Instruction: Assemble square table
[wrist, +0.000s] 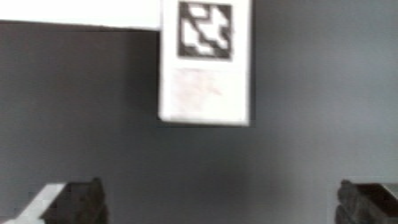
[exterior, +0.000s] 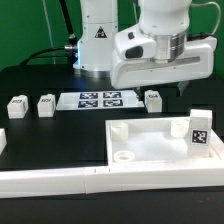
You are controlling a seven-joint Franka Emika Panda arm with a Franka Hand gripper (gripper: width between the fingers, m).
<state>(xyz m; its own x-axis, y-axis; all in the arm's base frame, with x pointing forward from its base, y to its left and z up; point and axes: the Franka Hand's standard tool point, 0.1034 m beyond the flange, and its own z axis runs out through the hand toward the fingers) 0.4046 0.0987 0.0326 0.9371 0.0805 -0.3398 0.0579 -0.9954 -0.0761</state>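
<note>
One square top (exterior: 160, 150), four leg posts (exterior: 46, 104)

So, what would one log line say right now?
pincer open, empty | leg post in view, untouched | square top lying flat

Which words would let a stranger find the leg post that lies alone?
Find the marker board in the middle of the black table. The leg post lies just past its end on the exterior view's right. Two other posts lie near each other on the opposite side.

No words or numbers readable; a patterned tag (wrist: 208, 28) marks the leg post (wrist: 205, 95).
</note>
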